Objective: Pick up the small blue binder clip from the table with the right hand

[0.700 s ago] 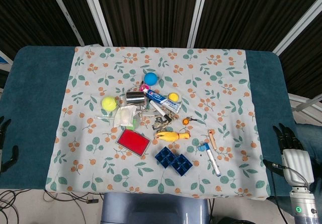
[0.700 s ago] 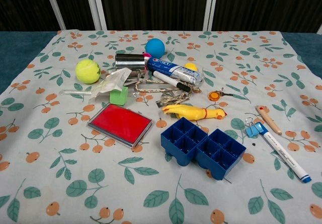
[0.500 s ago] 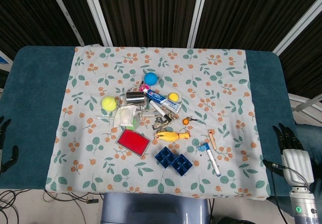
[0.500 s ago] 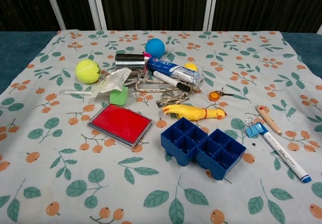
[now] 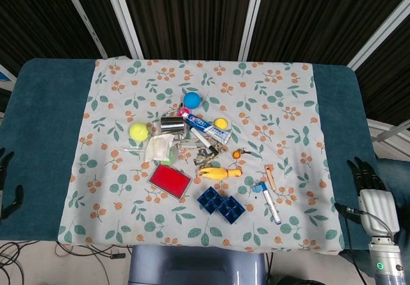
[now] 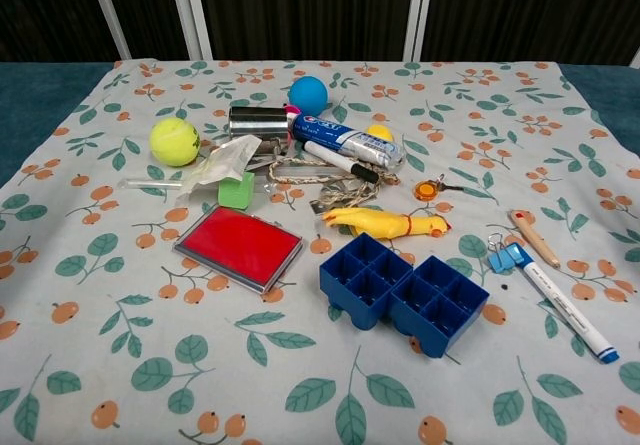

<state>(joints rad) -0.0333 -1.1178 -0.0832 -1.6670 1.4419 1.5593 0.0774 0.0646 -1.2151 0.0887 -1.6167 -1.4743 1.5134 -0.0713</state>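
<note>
Nothing has moved: right hand (image 5: 370,192) waits off the table's edge, fingers spread, empty. Approach the blue binder clip (image 6: 507,256) from above, avoiding the touching marker (image 6: 565,308).

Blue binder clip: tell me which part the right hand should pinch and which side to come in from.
Pinch the blue binder clip across its blue body, probably from above. It lies flat on the cloth, its wire handles pointing toward the far side of the table. The white marker touches or nearly touches its near-right side and the wooden stick lies just beyond, so sideways approaches look crowded. The right hand waits at the table's right edge.
</note>
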